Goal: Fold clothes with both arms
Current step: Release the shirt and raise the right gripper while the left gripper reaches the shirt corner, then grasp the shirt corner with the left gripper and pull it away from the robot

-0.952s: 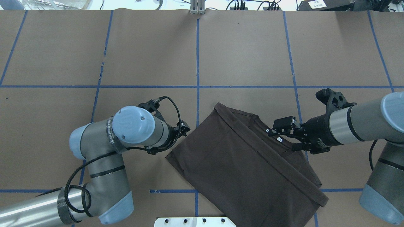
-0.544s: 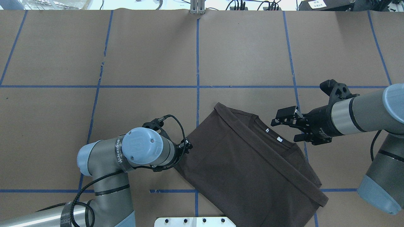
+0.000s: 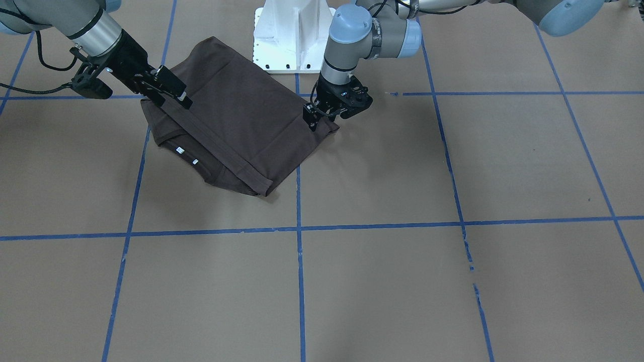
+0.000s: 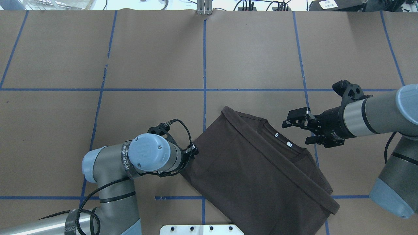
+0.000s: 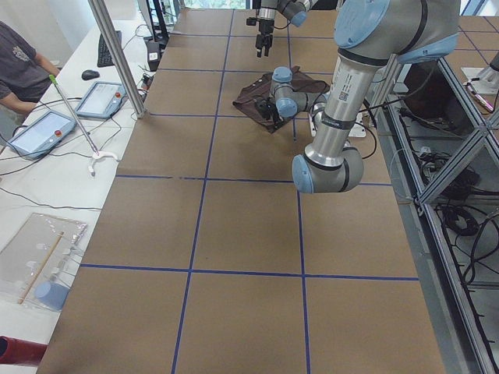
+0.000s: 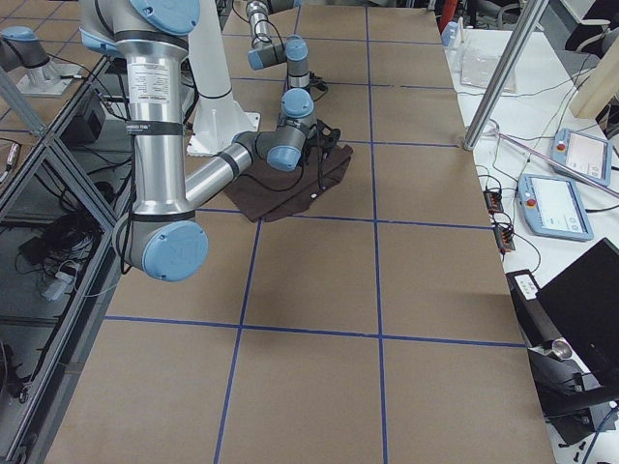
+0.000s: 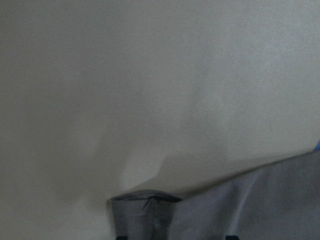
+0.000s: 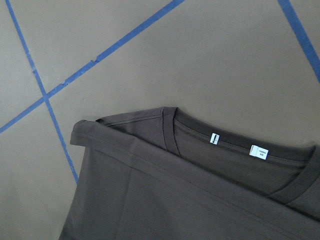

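The dark brown T-shirt (image 4: pixel 254 166) lies folded on the paper-covered table near the robot's base, collar and white neck labels (image 4: pixel 289 144) facing up on its right side. My left gripper (image 4: pixel 193 152) is down at the shirt's left corner (image 3: pixel 327 128). In the blurred left wrist view the cloth corner (image 7: pixel 150 210) sits between two dark fingertips that stand apart. My right gripper (image 4: pixel 295 132) hovers open above the shirt, holding nothing. The right wrist view looks down on the collar and labels (image 8: pixel 258 151).
The white pedestal base (image 3: pixel 292 30) stands right behind the shirt. Blue tape lines (image 4: pixel 204 65) divide the brown table. Beyond the table's far edge are tablets (image 5: pixel 101 97), cables and a person (image 5: pixel 19 66).
My right gripper shifted only slightly and still hovers above the shirt. My left arm swung toward the robot and came down on the shirt's left corner.
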